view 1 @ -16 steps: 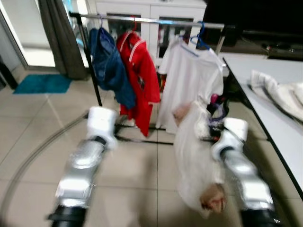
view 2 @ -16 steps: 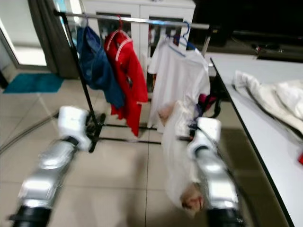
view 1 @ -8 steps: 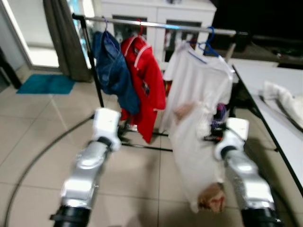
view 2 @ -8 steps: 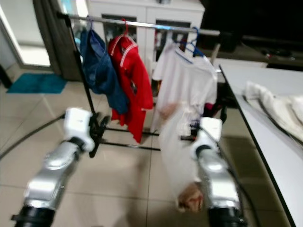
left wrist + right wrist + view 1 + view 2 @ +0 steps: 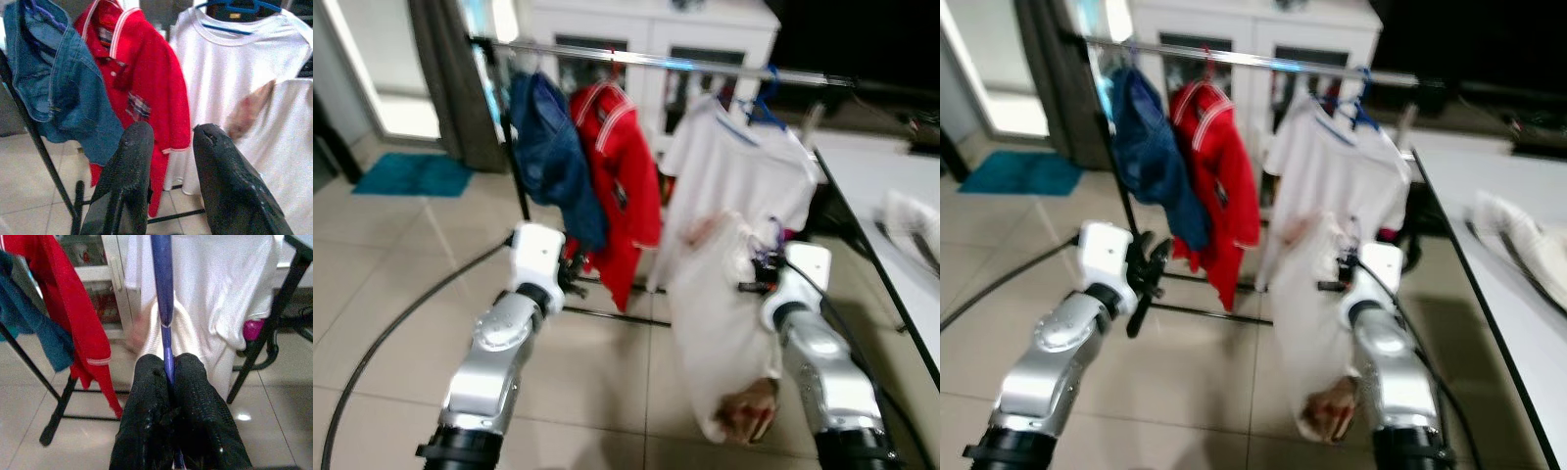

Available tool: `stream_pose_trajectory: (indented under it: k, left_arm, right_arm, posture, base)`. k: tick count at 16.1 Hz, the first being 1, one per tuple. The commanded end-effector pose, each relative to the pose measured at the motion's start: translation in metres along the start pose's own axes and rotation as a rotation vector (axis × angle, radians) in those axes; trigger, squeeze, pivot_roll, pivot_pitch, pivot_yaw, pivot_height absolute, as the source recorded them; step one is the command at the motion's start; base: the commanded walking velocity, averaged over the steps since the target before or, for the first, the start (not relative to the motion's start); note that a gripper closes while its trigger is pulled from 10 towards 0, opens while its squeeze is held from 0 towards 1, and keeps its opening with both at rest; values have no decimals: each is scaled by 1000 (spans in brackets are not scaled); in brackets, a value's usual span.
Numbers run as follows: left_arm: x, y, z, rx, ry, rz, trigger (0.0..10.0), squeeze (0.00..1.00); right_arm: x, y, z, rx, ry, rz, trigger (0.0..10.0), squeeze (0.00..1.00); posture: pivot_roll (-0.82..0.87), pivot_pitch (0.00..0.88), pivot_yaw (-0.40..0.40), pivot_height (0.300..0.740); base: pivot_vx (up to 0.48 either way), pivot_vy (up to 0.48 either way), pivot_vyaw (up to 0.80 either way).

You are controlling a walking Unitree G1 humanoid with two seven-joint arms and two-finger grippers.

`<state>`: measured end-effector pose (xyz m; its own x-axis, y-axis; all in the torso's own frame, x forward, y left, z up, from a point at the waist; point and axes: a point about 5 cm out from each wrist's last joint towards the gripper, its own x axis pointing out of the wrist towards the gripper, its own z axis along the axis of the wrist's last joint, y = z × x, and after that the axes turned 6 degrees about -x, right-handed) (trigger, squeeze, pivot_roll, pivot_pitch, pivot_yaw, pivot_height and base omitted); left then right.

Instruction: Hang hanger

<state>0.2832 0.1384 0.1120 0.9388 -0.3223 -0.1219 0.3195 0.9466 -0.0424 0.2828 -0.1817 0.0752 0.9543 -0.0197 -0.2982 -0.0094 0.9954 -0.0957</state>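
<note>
Left tool (image 5: 168, 142) parted, empty; red shirt (image 5: 146, 73) beyond

A blue denim jacket (image 5: 548, 147) hangs at ten o'clock, a red polo (image 5: 622, 171) with white-striped collar and cuffs and a plaid chest patch beside it, and a white T-shirt (image 5: 734, 176) on a blue hanger (image 5: 766, 98) at one o'clock. The right gripper (image 5: 168, 382), black, clamps a purple-blue hanger (image 5: 164, 289) bearing a white garment (image 5: 715, 323) with a brownish-pink print. The left gripper (image 5: 168, 161) is black. A teal mat (image 5: 411, 174) lies on beige tiles (image 5: 391, 294) at nine o'clock.
</note>
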Motion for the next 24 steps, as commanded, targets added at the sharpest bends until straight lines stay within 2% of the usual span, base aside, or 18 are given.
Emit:
stream_pose_trajectory:
  k: [1,24]
  left_arm:
    - [-3,9,2,11,-5,26,10000,0]
    - [0,7,2,35,-2,4,10000,0]
  right_arm:
    - [2,9,11,5,-47,28,10000,0]
    - [4,11,13,6,-55,27,10000,0]
  posture:
    - [81,0,-54,740]
    - [81,0,-47,740]
  base:
    - [364,0,0]
    - [367,0,0]
